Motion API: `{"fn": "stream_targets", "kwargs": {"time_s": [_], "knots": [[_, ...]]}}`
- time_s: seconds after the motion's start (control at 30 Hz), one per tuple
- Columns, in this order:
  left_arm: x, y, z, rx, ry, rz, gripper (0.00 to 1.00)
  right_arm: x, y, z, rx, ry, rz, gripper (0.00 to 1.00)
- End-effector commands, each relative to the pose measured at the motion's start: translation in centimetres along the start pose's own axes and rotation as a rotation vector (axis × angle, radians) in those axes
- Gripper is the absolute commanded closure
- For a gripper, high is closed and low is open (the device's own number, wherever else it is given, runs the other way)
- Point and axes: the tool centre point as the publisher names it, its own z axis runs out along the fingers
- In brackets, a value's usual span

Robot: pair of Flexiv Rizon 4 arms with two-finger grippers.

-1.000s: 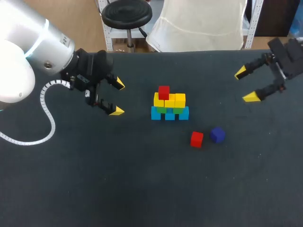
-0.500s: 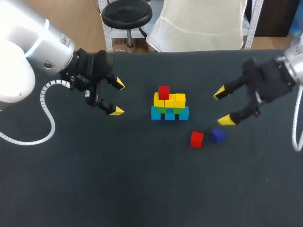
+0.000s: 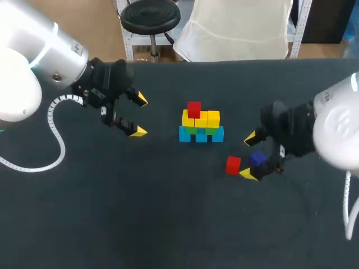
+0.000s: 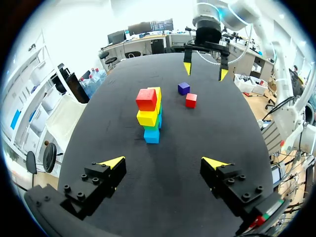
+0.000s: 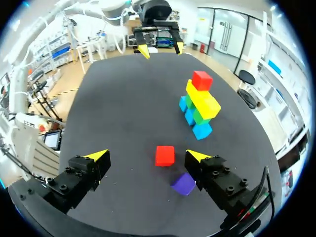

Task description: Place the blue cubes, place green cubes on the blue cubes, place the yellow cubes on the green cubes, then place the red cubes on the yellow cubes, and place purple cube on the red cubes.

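left tool (image 3: 139, 115): fingers apart, nothing between them; over the left part of the counter (image 3: 140, 213), well apart from the stack, yellow tips pointing toward it.
stack (image 3: 201, 124): near the middle of the counter, four layers.
blue cubes (image 3: 201, 135): bottom layer, light blue, side by side on the counter.
green cubes (image 3: 192, 130): on the blue; only a thin strip shows under the yellow.
yellow cubes (image 3: 208, 119): a row on the green, about as wide as the blue row.
top red cube (image 3: 194, 109): a single cube on the left end of the yellow row.
loose red cube (image 3: 233, 164): flat on the counter, right of and in front of the stack, apart from it.
purple cube (image 3: 257, 159): dark violet-blue, on the counter just right of the loose red cube, with a small gap.
right tool (image 3: 249, 156): fingers apart, clamped on nothing; well over the counter. The purple cube lies well below its tips, close by one finger in the wrist view; they do not touch.
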Motion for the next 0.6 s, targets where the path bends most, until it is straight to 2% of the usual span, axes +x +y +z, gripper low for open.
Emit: {"fn": "stream_targets", "kwargs": {"time_s": [0.03, 0.1, 0.17, 0.47, 0.6], "knots": [[0.1, 0.1, 0.0, 0.001, -0.001, 0.002, 0.00, 0.4, -0.5, 0.6, 0.041, 0.031, 0.008, 0.00], [0.1, 0.1, 0.0, 0.001, -0.001, 0.002, 0.00, 0.6, -0.8, 0.7, 0.035, 0.040, 0.005, 0.00], [0.1, 0.1, 0.0, 0.001, -0.001, 0.002, 0.00, 0.9, -1.2, 1.0, -0.008, 0.044, 0.009, 0.00], [0.1, 0.1, 0.0, 0.001, -0.001, 0.002, 0.00, 1.6, -1.8, 2.1, -0.049, 0.103, 0.044, 0.00], [0.1, 0.1, 0.0, 0.001, -0.001, 0.002, 0.00, 2.1, -2.0, 2.6, -0.071, 0.090, 0.076, 0.00]]}}
